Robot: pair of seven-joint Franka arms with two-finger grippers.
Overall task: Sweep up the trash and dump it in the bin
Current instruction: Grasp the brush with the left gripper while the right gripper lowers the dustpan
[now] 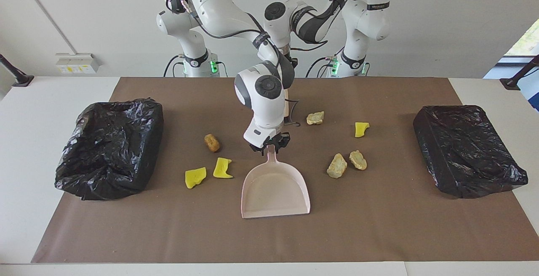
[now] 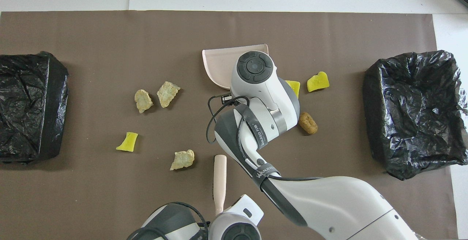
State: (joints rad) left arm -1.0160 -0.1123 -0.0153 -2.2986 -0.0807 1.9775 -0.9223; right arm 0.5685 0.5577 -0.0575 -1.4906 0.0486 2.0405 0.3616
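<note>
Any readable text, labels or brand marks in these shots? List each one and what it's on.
"WANJEED": white print on a black cable strap around the right arm; the marks after it are too small to read.
"WANJEED": again on a second strap on the same arm; the last letters are unsure.
Band on the left arm: print too small to read.
Yellow stickers on the wall box: too small to read.
</note>
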